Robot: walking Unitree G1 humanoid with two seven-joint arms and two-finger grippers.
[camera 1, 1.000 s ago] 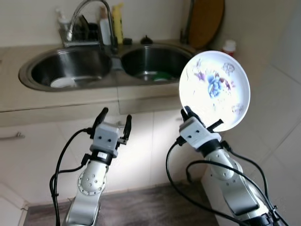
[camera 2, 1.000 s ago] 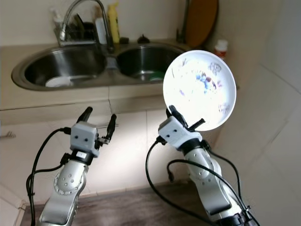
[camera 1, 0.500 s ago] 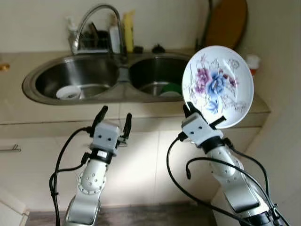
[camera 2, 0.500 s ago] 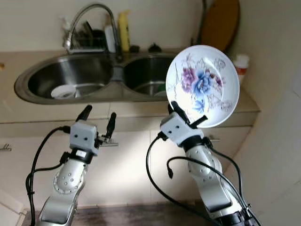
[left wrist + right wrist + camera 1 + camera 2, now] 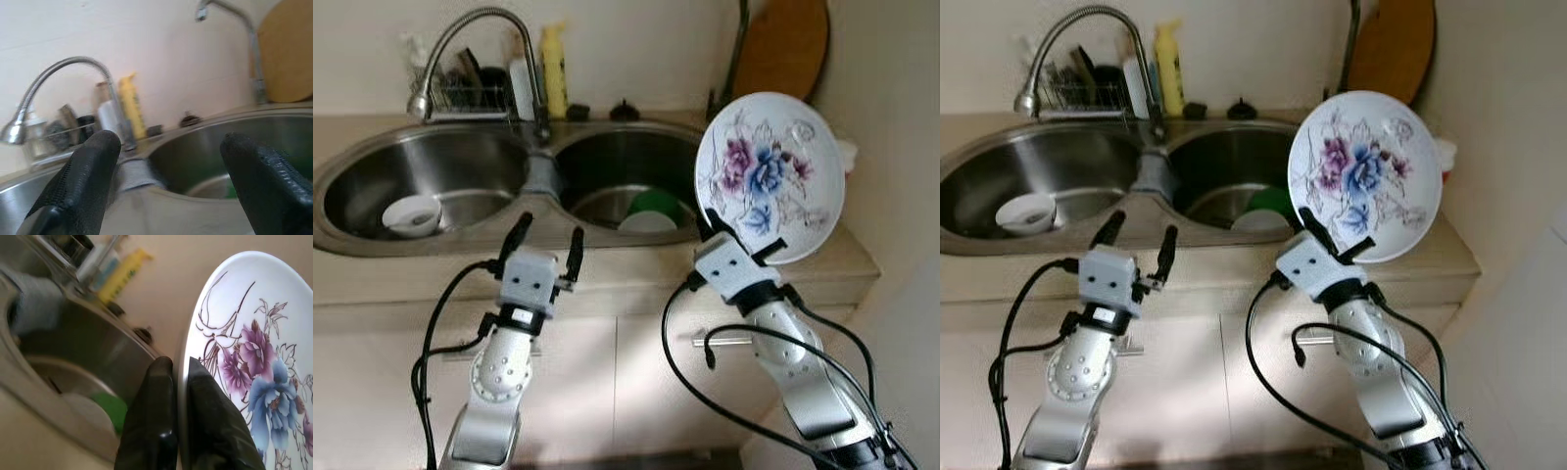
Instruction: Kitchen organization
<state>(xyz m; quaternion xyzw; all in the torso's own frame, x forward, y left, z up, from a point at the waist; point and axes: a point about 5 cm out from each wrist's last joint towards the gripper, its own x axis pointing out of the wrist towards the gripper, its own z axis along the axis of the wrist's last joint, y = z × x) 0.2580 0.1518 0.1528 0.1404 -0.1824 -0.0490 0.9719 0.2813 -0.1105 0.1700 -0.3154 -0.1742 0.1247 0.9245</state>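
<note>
Before the sink [image 5: 372, 157], right end effector [image 5: 728, 233] raised, pinching floral plate [image 5: 770, 176]

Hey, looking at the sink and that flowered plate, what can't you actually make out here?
- Back of the flowered plate: turned away from both eye views.
- Items under the green dish in the right basin: cut off by the basin rim.
- Bottle labels by the faucet: too small.
- Left wrist view: blurred by motion.

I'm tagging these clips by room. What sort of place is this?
A home kitchen, most likely: a double steel sink with a gooseneck faucet, dishes in its basins, and the right gripper holding a floral plate.
</note>
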